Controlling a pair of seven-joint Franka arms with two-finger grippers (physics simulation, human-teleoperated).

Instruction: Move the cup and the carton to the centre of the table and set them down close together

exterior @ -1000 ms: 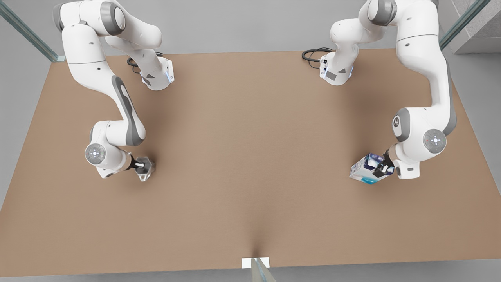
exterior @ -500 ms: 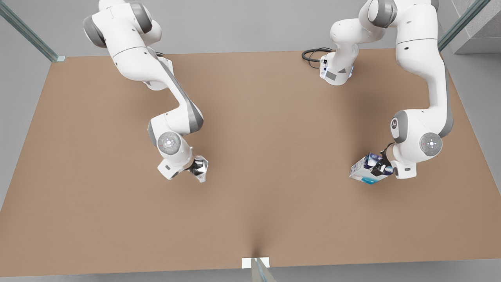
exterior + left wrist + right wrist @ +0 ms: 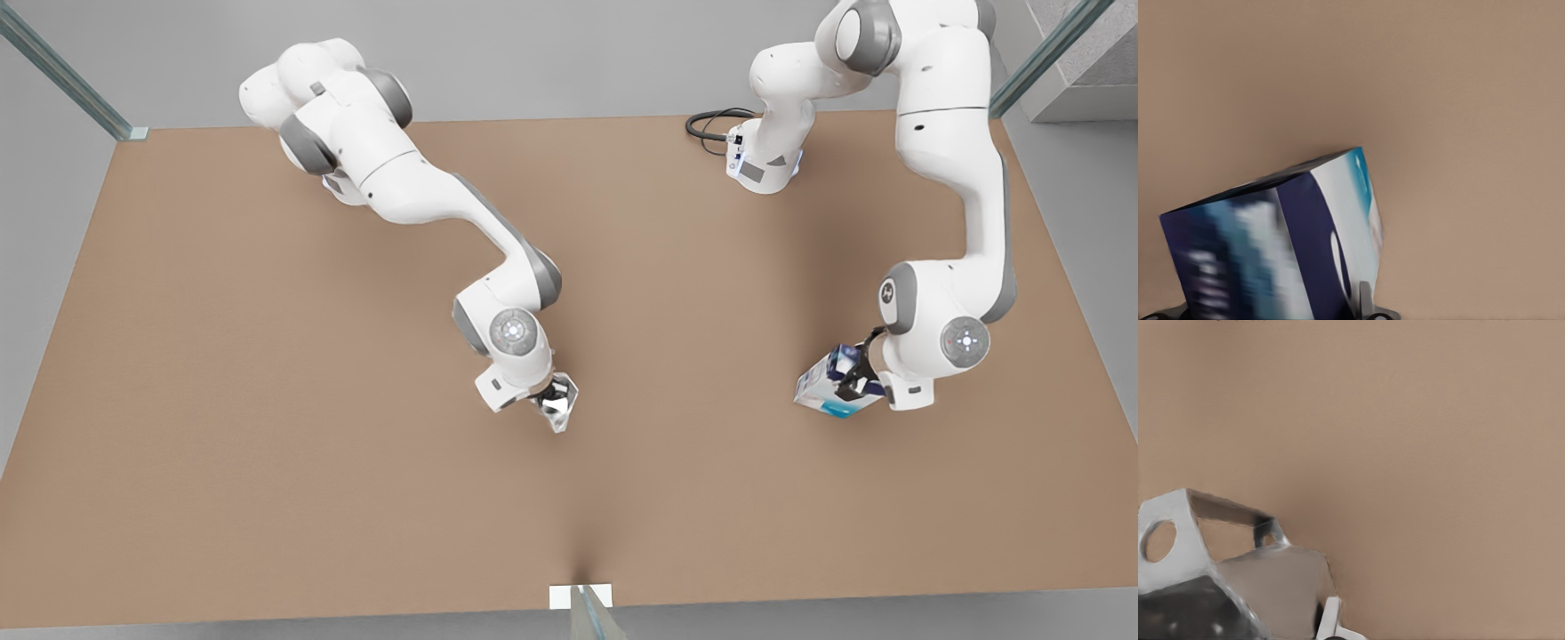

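The right claw [image 3: 553,402] is clenched on the cup [image 3: 558,407], near the worktop's [image 3: 222,400] centre. The left claw [image 3: 855,380] grips the carton [image 3: 831,387] out toward three o'clock. The cup looks light, rigid and probably slick, best held across its upper wall; the carton seems light and crushable, best squeezed across its flat sides. Both claws' fingers are largely hidden.

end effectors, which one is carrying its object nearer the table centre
The right end effector, holding the cup near the middle of the table. The left end effector holds the carton far toward the front view's right.
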